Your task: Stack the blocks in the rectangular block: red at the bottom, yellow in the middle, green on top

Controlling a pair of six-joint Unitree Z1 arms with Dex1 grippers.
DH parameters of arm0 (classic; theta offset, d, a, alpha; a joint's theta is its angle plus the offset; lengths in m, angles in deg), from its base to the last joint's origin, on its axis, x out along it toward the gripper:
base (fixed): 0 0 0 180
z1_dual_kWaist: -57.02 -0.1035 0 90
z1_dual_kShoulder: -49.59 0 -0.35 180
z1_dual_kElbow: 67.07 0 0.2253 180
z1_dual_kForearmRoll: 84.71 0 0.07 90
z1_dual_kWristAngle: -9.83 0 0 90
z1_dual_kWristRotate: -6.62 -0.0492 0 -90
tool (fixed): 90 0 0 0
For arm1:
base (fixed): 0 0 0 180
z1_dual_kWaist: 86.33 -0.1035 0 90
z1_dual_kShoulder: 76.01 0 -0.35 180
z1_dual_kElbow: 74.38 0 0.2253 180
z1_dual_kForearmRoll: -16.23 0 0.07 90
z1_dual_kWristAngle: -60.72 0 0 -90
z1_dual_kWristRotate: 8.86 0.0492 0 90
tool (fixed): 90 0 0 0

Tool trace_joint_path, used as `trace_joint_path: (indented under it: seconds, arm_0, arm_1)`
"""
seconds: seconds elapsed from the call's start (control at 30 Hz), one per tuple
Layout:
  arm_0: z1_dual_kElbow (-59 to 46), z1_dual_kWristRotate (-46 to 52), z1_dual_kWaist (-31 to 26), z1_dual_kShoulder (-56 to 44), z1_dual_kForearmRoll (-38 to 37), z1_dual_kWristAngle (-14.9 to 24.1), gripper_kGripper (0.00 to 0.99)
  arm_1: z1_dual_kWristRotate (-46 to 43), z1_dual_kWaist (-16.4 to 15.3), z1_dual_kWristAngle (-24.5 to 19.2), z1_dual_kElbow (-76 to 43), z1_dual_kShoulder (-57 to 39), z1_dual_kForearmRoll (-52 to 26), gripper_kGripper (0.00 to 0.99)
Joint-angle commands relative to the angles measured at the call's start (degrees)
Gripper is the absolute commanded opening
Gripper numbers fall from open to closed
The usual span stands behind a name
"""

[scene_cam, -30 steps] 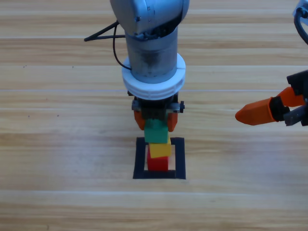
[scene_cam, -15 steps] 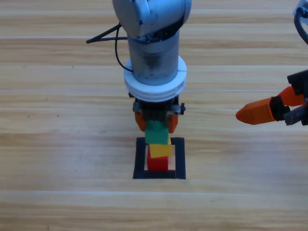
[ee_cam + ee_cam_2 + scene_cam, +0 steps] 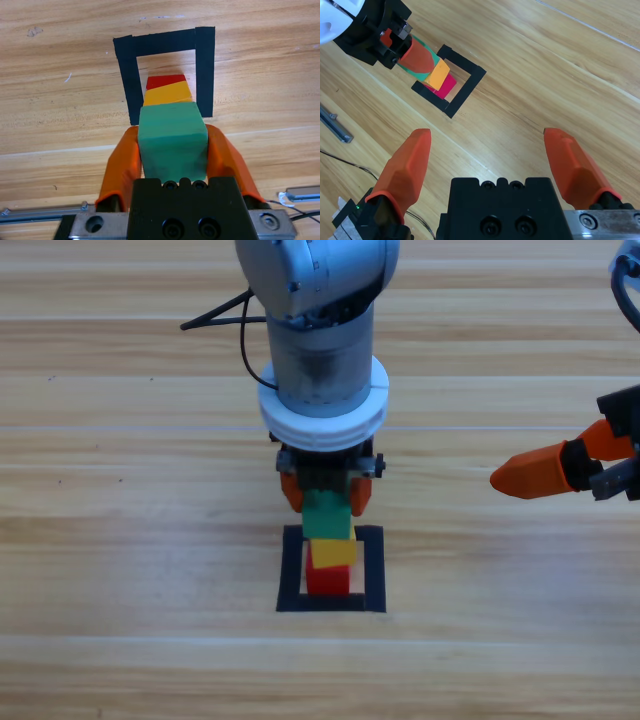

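The red cube [image 3: 327, 580] sits inside the black tape rectangle [image 3: 374, 570]. The yellow cube [image 3: 332, 553] rests on it, turned a little. On top is the green cube [image 3: 327, 516], with my left gripper [image 3: 325, 498] shut on its two sides. In the left wrist view the green cube [image 3: 172, 145] sits between the orange jaws, with yellow [image 3: 167, 94] and red [image 3: 165, 81] below it inside the tape [image 3: 205, 65]. My right gripper [image 3: 520, 478] waits open at the right edge, and its wrist view shows the stack [image 3: 439, 74] far off.
A black cable [image 3: 215, 312] trails behind the left arm at the back. Bare wooden table [image 3: 130, 540] lies all around the tape rectangle.
The left arm has shifted very slightly to the right, still gripping the green cube. The right arm has not moved.
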Motion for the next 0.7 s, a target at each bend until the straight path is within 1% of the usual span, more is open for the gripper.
trace_joint_path:
  seconds: [0.03,0.1,0.2,0.23,0.43,0.6,0.67,0.7]
  arm_0:
    - [-3.59,-0.2,1.28,-2.03,-0.66,0.82,0.845]
    - [-3.67,-0.64,1.28,-2.74,-0.84,0.91,0.917]
    - [-3.76,-0.73,1.19,-2.82,-0.84,1.0,0.98]
    - [-3.59,-0.73,1.19,-2.82,-0.84,1.0,0.986]
    - [-1.21,-0.47,1.19,-2.74,-0.66,1.52,0.99]
    - [1.25,1.73,1.81,-5.55,-0.66,4.77,0.986]
    - [0.98,2.96,2.16,-7.39,-0.75,6.71,0.971]
    - [0.72,3.49,2.86,-8.89,-0.75,8.55,0.962]
  arm_1:
    - [-0.07,1.24,-0.71,-0.77,0.48,0.5,0.989]
    - [-0.07,1.24,-0.71,-0.77,0.56,0.5,0.989]
    - [-0.07,1.24,-0.71,-0.68,0.65,0.5,0.989]
    - [-0.07,1.24,-0.71,-0.68,0.65,0.5,0.989]
    - [-0.07,1.24,-0.71,-0.59,0.91,0.5,0.989]
    - [-0.07,1.24,-0.71,-0.59,0.91,0.5,0.989]
    - [-0.07,1.24,-0.71,-0.59,1.09,0.5,0.989]
    - [-0.07,1.24,-0.71,-0.59,1.09,0.5,0.989]
